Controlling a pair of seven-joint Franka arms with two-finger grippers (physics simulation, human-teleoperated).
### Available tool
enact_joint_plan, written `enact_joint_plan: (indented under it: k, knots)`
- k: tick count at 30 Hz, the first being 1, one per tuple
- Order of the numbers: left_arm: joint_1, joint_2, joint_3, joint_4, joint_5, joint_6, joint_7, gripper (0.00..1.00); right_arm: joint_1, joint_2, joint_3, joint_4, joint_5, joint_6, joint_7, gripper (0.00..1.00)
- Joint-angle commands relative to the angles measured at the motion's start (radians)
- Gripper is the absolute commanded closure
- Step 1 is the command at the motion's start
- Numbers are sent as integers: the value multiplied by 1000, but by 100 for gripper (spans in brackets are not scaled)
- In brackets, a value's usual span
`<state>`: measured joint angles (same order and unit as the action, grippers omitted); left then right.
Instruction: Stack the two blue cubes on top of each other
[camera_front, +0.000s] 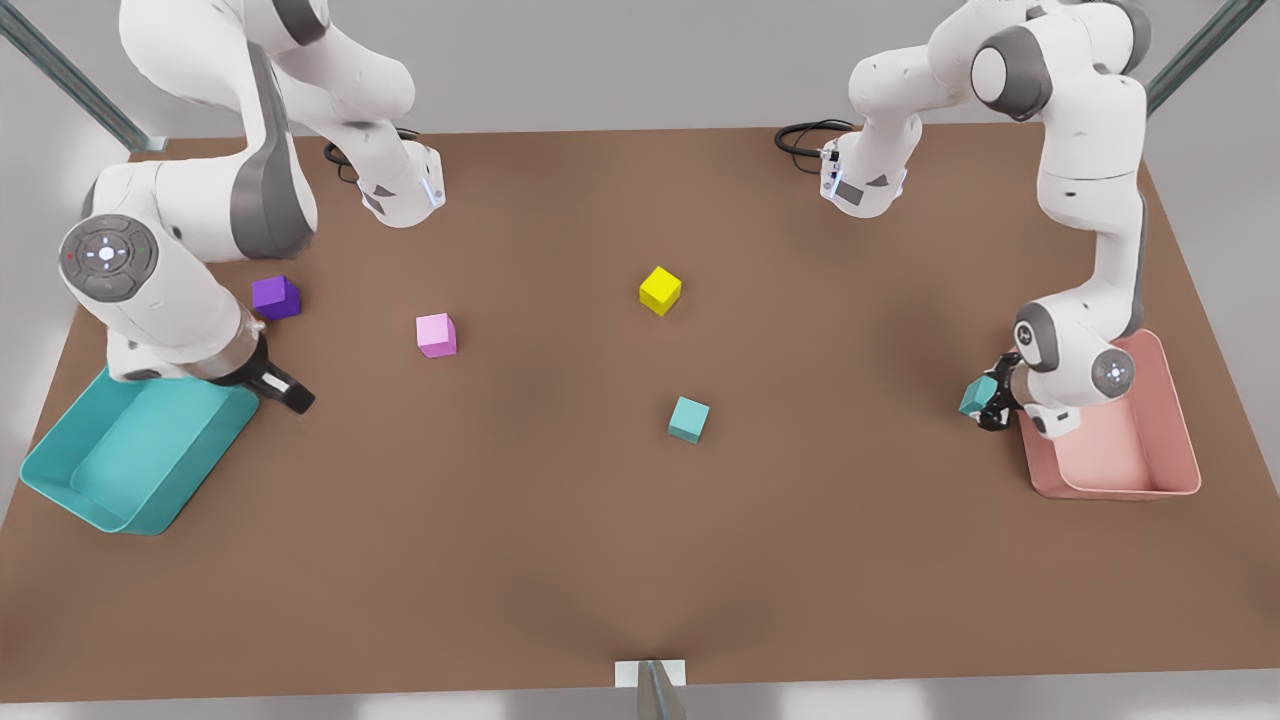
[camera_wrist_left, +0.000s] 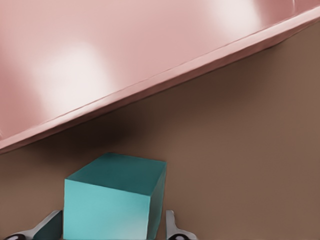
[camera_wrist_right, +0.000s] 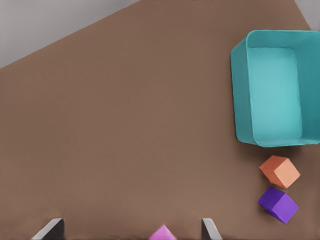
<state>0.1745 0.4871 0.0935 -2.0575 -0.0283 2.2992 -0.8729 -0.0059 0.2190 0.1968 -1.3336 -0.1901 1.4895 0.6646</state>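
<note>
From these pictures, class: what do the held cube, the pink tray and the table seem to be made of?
Held cube, in the left pincer: probably matte plastic or painted wood; flat teal, no glare.
Pink tray: likely glossy plastic; soft white highlights on its wall.
Table: uniform dull brown, perhaps fibreboard; no visible grain.
Right pincer waits, open.

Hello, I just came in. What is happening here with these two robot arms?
The left gripper, at the front view's right beside the pink tray, is shut on one blue cube and holds it above the table. The other blue cube lies alone near the middle, so nothing is stacked yet. The right gripper waits open by the teal tray, with purple cube, pink cube and yellow cube lying loose.
</note>
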Motion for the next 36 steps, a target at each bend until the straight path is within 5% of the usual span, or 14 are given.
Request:
enact_joint_plan:
  k: [1, 3, 4, 5, 9, 12, 15, 18, 36]
  knots:
    - [0, 13, 0, 0, 2, 36, -89, 0, -3, -33, 1, -32, -23, -97, -839, 0]
    - [-3, 15, 0, 0, 2, 34, -90, 7, -3, -35, 1, -32, -25, -97, -839, 0]
    - [-4, 15, 0, 0, 2, 34, -90, 36, -3, -33, 1, -36, -25, -97, -839, 0]
    - [-4, 10, 0, 0, 1, 34, -92, 53, -3, -33, 1, -38, -23, -97, -839, 0]
    - [-26, -30, -6, -3, -12, -20, -110, 55, -3, -32, -5, -39, -5, -98, -846, 0]
    - [-98, -127, -205, 20, -104, -149, -225, 54, -3, -32, -10, -39, -5, -98, -847, 0]
    - [-259, 10, -307, 437, -102, -351, -446, 54, -3, -30, -11, -38, -8, -97, -847, 0]
    - [-392, 120, -333, 602, -94, -345, -607, 48, -6, -32, -11, -38, -14, -97, -841, 0]
    - [-576, 278, -364, 654, -9, -241, -755, 45, -6, -21, -13, -39, -9, -98, -838, 0]
